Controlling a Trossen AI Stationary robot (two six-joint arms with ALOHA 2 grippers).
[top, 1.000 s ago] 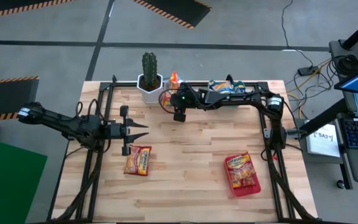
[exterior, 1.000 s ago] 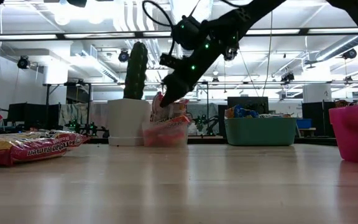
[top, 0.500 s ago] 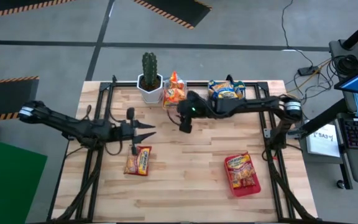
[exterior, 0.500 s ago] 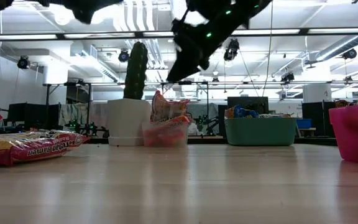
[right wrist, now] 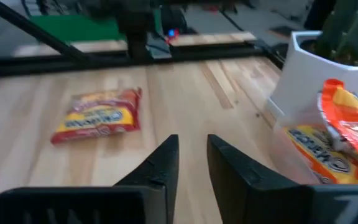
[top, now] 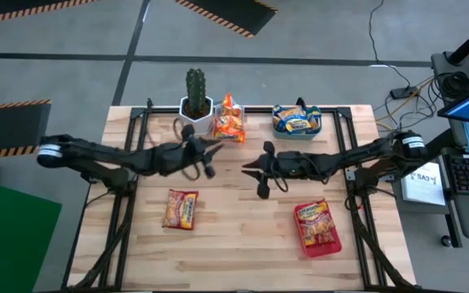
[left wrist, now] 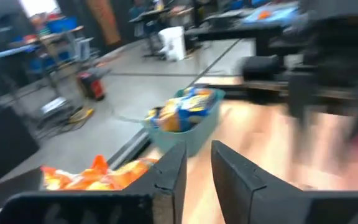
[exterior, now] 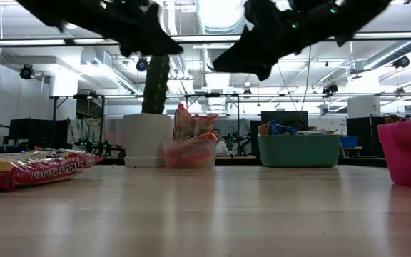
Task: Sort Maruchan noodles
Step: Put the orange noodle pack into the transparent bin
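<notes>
Evidently both arms have been repositioned within the last second. The right gripper (top: 255, 167), previously held at the upper middle of the high view over the upright orange crinkly plastic noodle packets (top: 231, 119), has been pulled back to the centre of the table. Those orange packets are now fully uncovered beside the green cactus in its white pot (top: 195, 104). The left gripper (top: 208, 158), earlier poised high above the table behind the loose red-and-yellow flat noodle packet (top: 181, 208), has been swung towards the frame's centre. That packet is left lying flat on the pale wooden table (top: 243, 244) at lower left of centre, untouched.

From this it may be judged that a drop-off at the orange group has been completed and that the loose packet remains to be sorted. Other packets are already placed: blue-and-yellow ones fill the teal plastic bin (top: 297, 135) at upper right, and a red one (top: 314, 218) lies in the deep red bin (top: 333, 245) at lower right.

Both arms are stretched nearly level well above the table, tips facing each other near the middle, close but apart. In each wrist view the dark fingers (left wrist: 169, 180) (right wrist: 160, 165) are drawn almost together with only a narrow slit between them, and nothing is gripped by either.
</notes>
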